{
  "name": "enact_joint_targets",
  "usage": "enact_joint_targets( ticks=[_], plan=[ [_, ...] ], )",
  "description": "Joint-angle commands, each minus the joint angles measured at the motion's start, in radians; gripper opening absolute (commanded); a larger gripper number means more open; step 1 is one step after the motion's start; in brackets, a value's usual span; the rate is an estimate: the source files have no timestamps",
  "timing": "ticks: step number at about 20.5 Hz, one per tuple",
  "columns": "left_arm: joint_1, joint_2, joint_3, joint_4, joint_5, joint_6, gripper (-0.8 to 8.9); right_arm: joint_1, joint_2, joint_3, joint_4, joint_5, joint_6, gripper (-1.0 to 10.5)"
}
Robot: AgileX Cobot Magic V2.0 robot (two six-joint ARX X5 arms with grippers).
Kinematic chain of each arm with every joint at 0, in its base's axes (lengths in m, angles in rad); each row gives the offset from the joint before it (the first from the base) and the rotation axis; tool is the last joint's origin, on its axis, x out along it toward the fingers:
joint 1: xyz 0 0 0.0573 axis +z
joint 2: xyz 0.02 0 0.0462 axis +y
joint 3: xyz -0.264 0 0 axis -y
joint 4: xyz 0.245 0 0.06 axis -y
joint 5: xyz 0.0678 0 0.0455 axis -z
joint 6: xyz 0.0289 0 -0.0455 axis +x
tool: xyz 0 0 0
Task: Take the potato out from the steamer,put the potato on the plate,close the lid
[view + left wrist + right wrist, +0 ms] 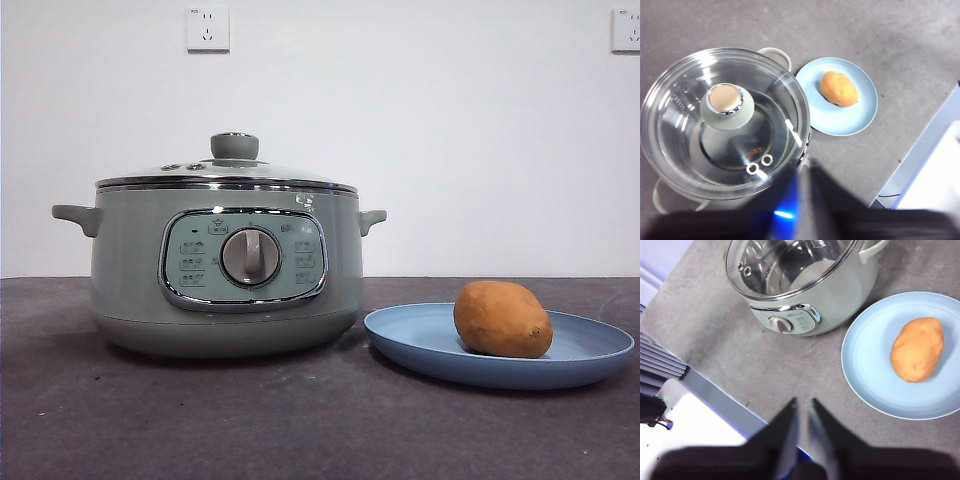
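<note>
On the plate (pixel 590 352) the potato (pixel 502 319) lies, beside the steamer (pixel 130 270); the lid (pixel 226 176) sits closed on it — task looks done; the left gripper (pixel 802 172) and right gripper (pixel 804 407) hover high, jaws nearly shut, empty.

steamer (pixel 225 270) control panel (pixel 244 258) markings too small to read, no other text

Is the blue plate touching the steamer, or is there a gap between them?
Apart. In the right wrist view, a strip of grey table shows between the plate and the steamer.
</note>
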Motion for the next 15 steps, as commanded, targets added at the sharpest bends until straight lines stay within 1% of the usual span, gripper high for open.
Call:
enact_joint_targets(
  ticks=[1,12,14,15],
  plan=[
    [-0.004,0.001,0.0,-0.05,0.002,-0.01,-0.05,0.0,0.0,0.002,0.002,0.003,-0.009,0.0],
    [0.001,0.001,0.0,-0.036,-0.012,-0.013,-0.04,0.0,0.0,0.002,0.002,0.003,-0.009,0.0],
    [0.027,-0.008,0.0,0.006,-0.015,-0.017,-0.04,0.0,0.0,0.002,0.002,0.003,-0.009,0.0],
    [0.063,-0.028,0.0,0.045,-0.014,-0.016,-0.04,0.0,-0.001,0.002,0.002,0.003,-0.009,0.0]
  ],
)
